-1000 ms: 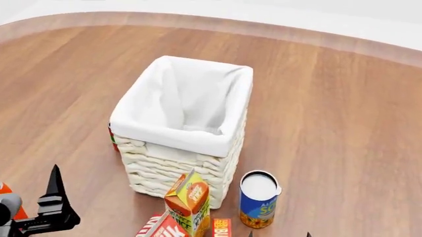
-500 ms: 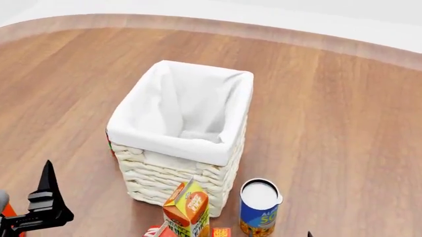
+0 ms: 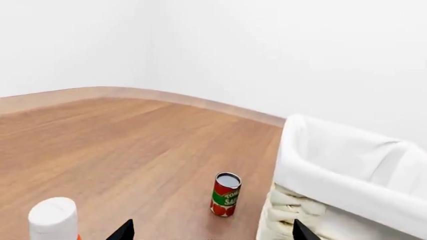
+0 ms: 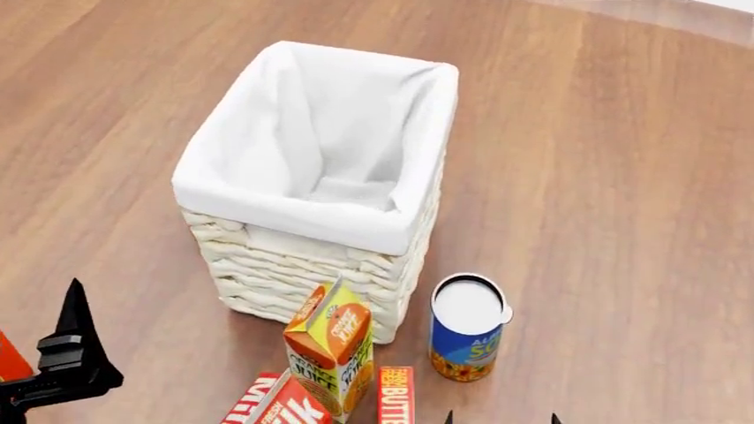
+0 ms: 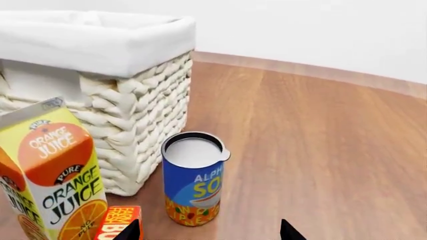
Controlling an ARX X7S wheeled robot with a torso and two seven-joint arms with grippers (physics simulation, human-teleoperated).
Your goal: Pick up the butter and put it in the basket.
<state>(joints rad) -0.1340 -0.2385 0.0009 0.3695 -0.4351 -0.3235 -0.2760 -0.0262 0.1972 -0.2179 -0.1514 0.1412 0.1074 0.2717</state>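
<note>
While the right hand (image 5: 208, 231) shows only two parted black fingertips at the bottom edge, open and empty, the small red butter box (image 5: 117, 223) lies flat at lower left beside the orange juice carton (image 5: 50, 175), near the whitish wicker basket (image 5: 143, 107). Left hand (image 3: 210, 231) open too.

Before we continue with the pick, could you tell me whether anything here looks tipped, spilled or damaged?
Nothing stands out. The basket, orange juice carton, blue can and red can stand upright; the butter lies flat beside the juice. No spills or dents show.
</note>
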